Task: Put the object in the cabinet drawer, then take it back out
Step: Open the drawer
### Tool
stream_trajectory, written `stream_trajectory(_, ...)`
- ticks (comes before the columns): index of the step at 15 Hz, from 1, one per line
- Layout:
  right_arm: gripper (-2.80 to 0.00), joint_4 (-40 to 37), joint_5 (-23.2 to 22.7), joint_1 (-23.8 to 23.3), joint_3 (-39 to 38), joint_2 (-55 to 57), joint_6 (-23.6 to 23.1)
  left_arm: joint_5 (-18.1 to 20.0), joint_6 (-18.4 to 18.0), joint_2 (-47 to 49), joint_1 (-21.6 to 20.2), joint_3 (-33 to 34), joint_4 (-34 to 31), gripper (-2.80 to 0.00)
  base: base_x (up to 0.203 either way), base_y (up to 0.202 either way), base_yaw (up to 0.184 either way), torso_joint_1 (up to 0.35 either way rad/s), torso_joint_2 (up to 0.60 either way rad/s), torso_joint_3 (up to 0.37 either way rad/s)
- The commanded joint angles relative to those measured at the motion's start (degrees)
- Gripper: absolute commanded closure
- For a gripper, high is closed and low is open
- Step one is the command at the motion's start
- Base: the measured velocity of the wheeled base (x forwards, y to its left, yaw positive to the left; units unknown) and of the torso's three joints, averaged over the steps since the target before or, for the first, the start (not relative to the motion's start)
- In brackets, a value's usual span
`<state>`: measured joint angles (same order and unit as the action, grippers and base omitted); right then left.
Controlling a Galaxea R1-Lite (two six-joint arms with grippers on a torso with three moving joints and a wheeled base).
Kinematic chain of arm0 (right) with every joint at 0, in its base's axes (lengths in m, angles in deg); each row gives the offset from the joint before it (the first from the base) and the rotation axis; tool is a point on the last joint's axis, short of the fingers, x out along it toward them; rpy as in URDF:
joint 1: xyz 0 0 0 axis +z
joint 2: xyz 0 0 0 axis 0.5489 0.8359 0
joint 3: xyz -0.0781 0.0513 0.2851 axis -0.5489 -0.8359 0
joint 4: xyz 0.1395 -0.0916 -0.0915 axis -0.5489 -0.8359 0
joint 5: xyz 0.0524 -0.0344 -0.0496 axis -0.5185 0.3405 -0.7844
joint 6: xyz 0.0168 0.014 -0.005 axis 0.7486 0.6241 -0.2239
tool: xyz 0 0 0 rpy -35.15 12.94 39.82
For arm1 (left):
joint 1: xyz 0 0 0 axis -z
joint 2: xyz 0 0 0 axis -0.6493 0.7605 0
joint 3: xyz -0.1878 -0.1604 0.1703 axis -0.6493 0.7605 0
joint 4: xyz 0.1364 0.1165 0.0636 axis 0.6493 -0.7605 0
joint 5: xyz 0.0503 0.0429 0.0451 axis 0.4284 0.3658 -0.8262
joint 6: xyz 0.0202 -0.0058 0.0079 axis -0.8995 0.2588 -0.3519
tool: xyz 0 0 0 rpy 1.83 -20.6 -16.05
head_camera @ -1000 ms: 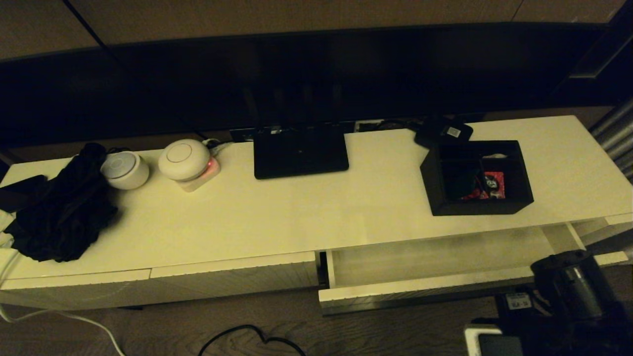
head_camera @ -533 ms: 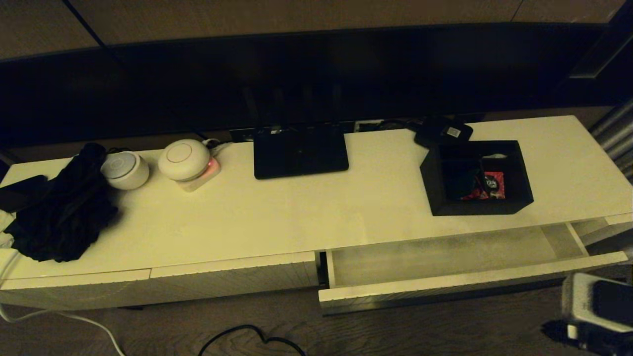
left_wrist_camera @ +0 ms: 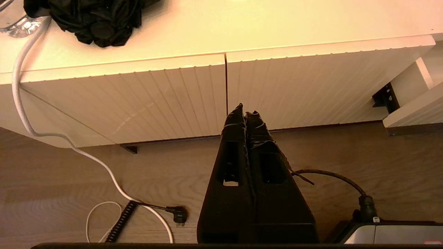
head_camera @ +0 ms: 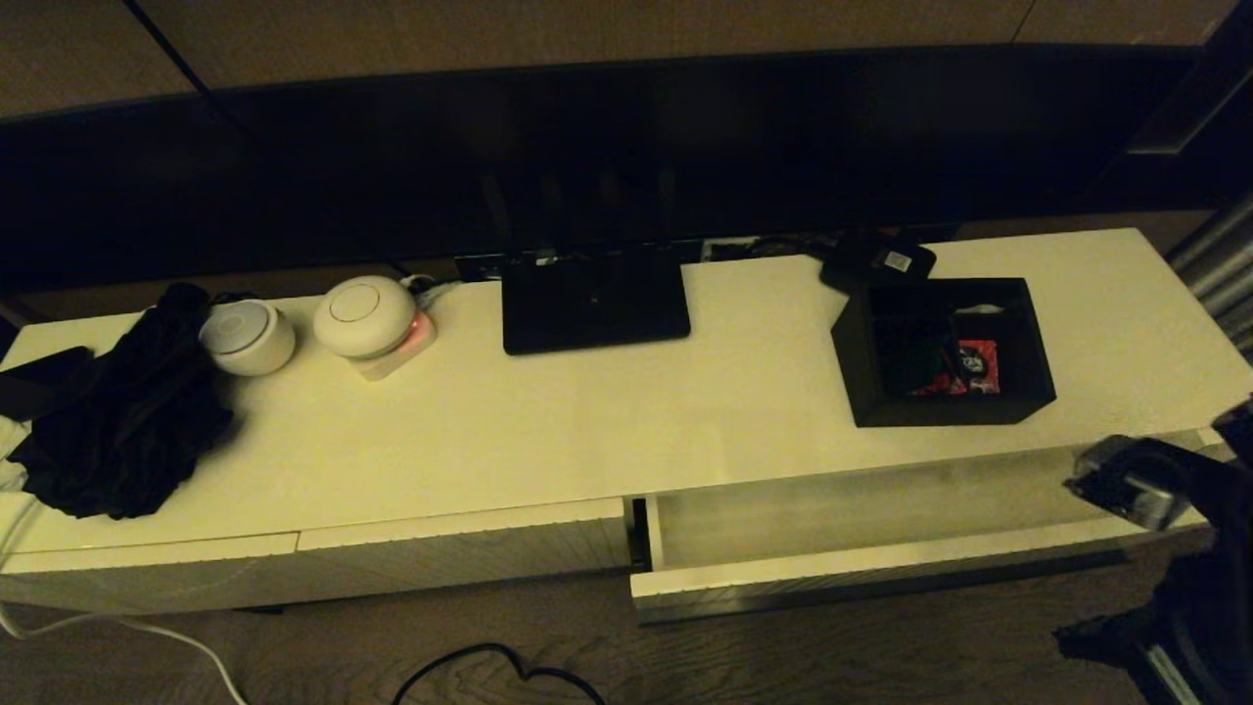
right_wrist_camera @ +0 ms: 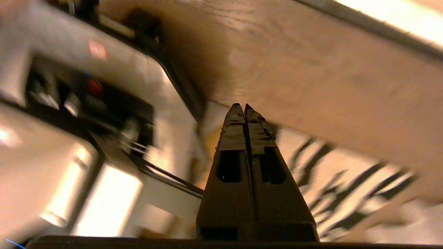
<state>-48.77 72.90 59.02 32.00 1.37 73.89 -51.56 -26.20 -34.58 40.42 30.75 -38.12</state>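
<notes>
The object, a black divided box with red packets inside, stands on the right part of the cream cabinet top. Just below and in front of it the cabinet drawer is pulled out, its pale interior bare. My right arm shows at the drawer's right end, apart from the box. In the right wrist view the right gripper is shut on nothing, with blurred floor and robot base behind it. My left gripper is shut too, held low before the two shorter closed drawer fronts.
A flat black router and a small black device sit at the back of the top. Two white round devices and a black cloth occupy the left end. Cables lie on the floor.
My right arm has swung about at the lower right and now stands higher, by the drawer's right end. Box and drawer have stayed put.
</notes>
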Motion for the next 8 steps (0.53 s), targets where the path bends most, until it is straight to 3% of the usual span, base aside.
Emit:
stream_trajectory(1,0.00,2.1,1.4,0.7,1.7,8.7,9.7,0.0,0.0,0.0,0.0,0.2,0.0,0.00,0.000,0.000,0.000,0.000,0.00,0.000)
stream_trajectory(3,0.00,6.4,4.5,1.6,2.1,12.2,13.8,0.0,0.0,0.0,0.0,0.2,0.0,0.00,0.000,0.000,0.000,0.000,0.00,0.000)
stream_trajectory(8,0.00,14.6,7.0,1.6,1.5,16.6,14.3,0.0,0.0,0.0,0.0,0.2,0.0,0.00,0.000,0.000,0.000,0.000,0.00,0.000)
